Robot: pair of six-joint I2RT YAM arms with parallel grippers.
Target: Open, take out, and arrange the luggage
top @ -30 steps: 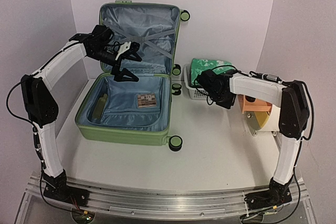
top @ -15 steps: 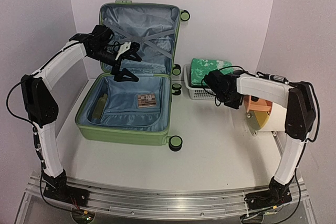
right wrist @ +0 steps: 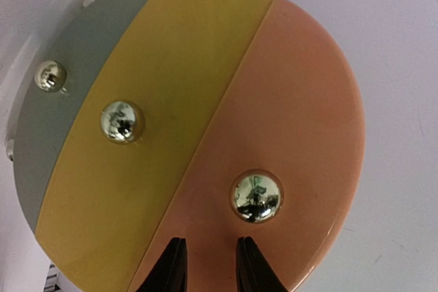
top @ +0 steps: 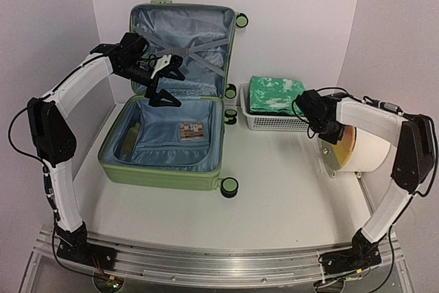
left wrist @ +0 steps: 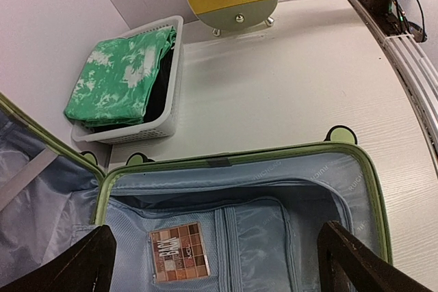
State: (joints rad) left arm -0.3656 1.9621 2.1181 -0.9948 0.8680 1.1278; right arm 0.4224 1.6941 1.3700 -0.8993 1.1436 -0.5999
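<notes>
The luggage point(top: 164, 175), a light-green hard-shell suitcase, lies open at the left of the table, its lid point(top: 182, 39) upright against the back wall. On its grey-blue lining lie a brown eyeshadow palette point(top: 191, 130) point(left wrist: 179, 251) and a greenish bottle point(top: 132, 135). My left gripper point(top: 168, 85) point(left wrist: 212, 271) hangs wide open above the base, holding nothing. My right gripper point(top: 329, 135) point(right wrist: 209, 258) faces the striped round front of the cream cylinder point(top: 367, 149) point(right wrist: 205, 121). Its jaws stand slightly apart with nothing between them, just below a chrome knob point(right wrist: 255, 196).
A white mesh basket point(top: 274, 123) point(left wrist: 161, 124) holding folded green patterned cloth point(top: 276, 94) point(left wrist: 120, 80) stands between the suitcase and the cylinder. Suitcase wheels point(top: 229, 186) stick out on its right side. Walls close in at the back and on both sides.
My right arm has swung right, from the basket to the cylinder's front. The orange drawer that stuck out of the cylinder now sits flush. The left arm has not moved.
</notes>
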